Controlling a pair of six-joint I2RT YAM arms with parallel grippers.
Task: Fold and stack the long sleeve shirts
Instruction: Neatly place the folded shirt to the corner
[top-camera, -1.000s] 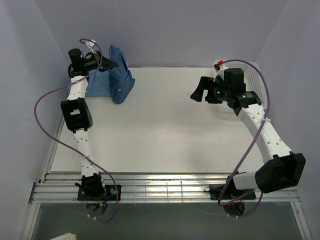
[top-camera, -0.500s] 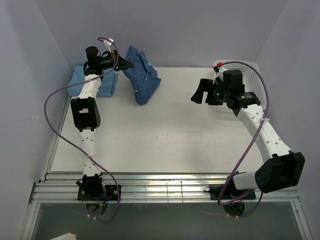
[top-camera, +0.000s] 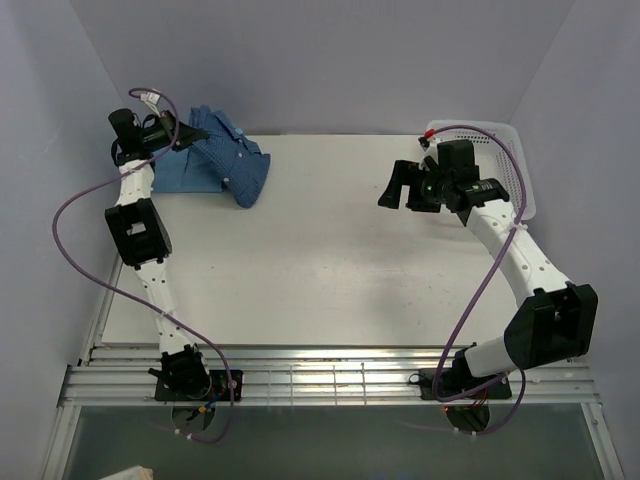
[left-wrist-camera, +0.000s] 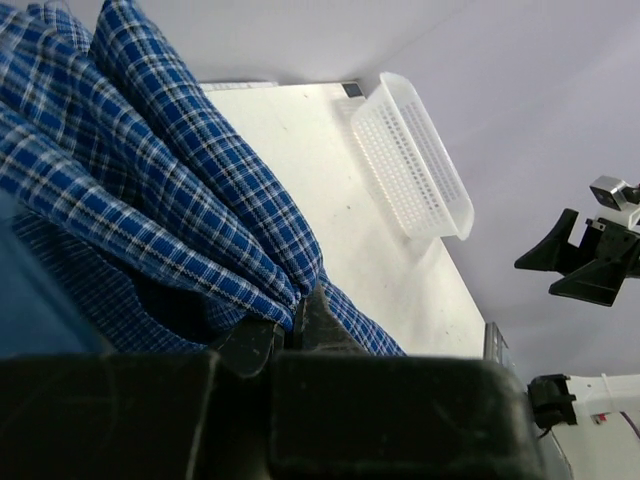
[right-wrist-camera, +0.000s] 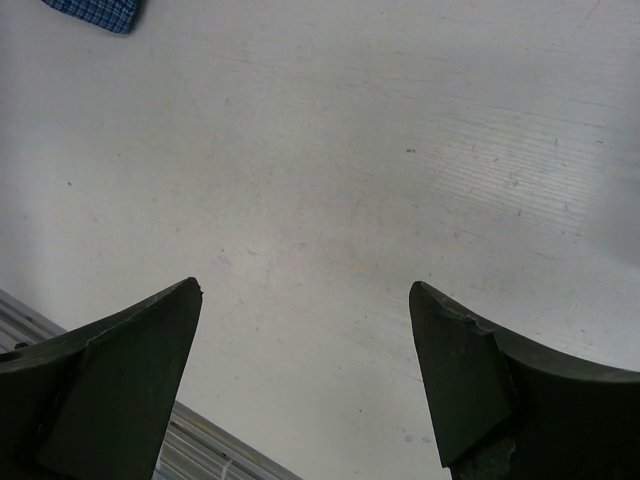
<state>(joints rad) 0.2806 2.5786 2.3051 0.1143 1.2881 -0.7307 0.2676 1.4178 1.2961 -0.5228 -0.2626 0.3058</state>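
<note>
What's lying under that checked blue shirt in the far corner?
A plain light blue shirt shows at the left edge of the checked shirt, which the left gripper pinches. Its remainder is covered, as is the table beneath.

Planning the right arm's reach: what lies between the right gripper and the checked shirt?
Bare table from right gripper to checked shirt, per the top view.

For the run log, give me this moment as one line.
left gripper shut on checked shirt | right gripper open, empty, over table
</note>
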